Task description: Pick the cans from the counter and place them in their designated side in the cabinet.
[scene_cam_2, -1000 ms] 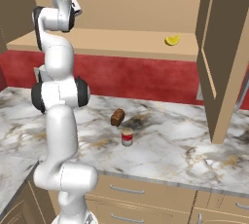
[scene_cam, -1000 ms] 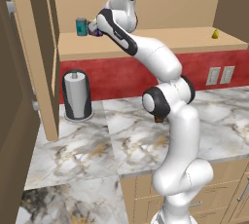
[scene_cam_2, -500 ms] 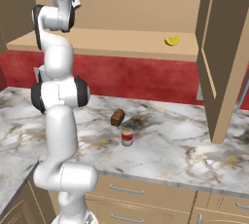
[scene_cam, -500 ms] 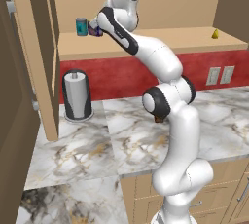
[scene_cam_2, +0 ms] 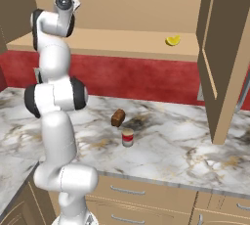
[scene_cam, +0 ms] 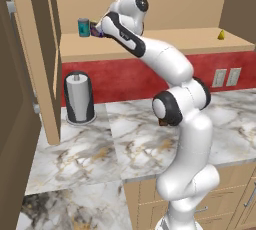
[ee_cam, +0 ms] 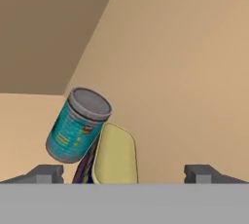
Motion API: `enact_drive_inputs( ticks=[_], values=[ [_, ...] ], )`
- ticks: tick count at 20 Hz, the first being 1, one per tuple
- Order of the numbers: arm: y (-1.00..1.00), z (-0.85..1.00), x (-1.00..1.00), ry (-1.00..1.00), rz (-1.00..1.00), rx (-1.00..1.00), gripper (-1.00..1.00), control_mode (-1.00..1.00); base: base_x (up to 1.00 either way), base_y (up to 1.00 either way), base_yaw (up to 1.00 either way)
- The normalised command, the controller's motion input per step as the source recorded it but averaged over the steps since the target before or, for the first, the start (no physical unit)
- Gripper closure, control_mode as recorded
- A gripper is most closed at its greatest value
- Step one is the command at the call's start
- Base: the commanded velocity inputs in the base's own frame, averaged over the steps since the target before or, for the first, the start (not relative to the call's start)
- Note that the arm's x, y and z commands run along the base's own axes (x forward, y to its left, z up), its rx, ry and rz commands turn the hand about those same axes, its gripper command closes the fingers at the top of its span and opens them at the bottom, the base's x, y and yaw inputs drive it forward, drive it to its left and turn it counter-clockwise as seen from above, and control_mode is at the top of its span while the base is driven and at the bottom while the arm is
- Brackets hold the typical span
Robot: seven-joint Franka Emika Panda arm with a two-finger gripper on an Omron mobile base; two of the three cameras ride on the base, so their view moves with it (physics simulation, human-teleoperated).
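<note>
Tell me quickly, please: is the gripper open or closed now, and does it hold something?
Gripper: open, holding nothing; the blue and yellow can sits between its spread fingertips, beside the teal can.

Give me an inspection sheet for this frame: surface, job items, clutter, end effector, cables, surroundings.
Surface: marble counter, veined; a dark smudge near the brown block.
Job's things: red can upright on the counter. Blue can with yellow label on the cabinet shelf, right at the end effector, against the teal can.
Clutter: teal can at the shelf's left end; brown block beside the red can; small yellow item at the shelf's right end; paper towel roll on the counter.
End effector: open, fingers spread either side of the blue can, no grip.
Cables: nothing seen.
Surroundings: open cabinet doors, red backsplash, wall outlets.
</note>
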Motion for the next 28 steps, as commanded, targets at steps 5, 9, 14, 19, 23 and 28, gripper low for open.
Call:
enact_drive_inputs(
  ticks=[5,9,14,19,23,28],
  values=[
    [-0.16,0.17,-0.23,-0.22,0.07,0.00,-1.00,-1.00,0.00,0.00,0.00],
    [-0.23,0.24,-0.35,-0.15,0.07,0.00,-1.00,-1.00,0.00,0.00,0.00],
    [-0.34,0.23,-0.50,-0.10,0.06,0.00,-1.00,-1.00,0.00,0.00,0.00],
    [-0.32,0.08,-0.66,-0.04,0.06,0.00,-1.00,-1.00,0.00,0.00,0.00],
    [-0.26,0.02,-0.73,-0.03,0.06,0.00,-1.00,-1.00,0.00,0.00,0.00],
    [-0.24,0.06,-0.76,0.00,0.05,0.00,-1.00,-1.00,0.00,0.00,0.00]
  ],
)
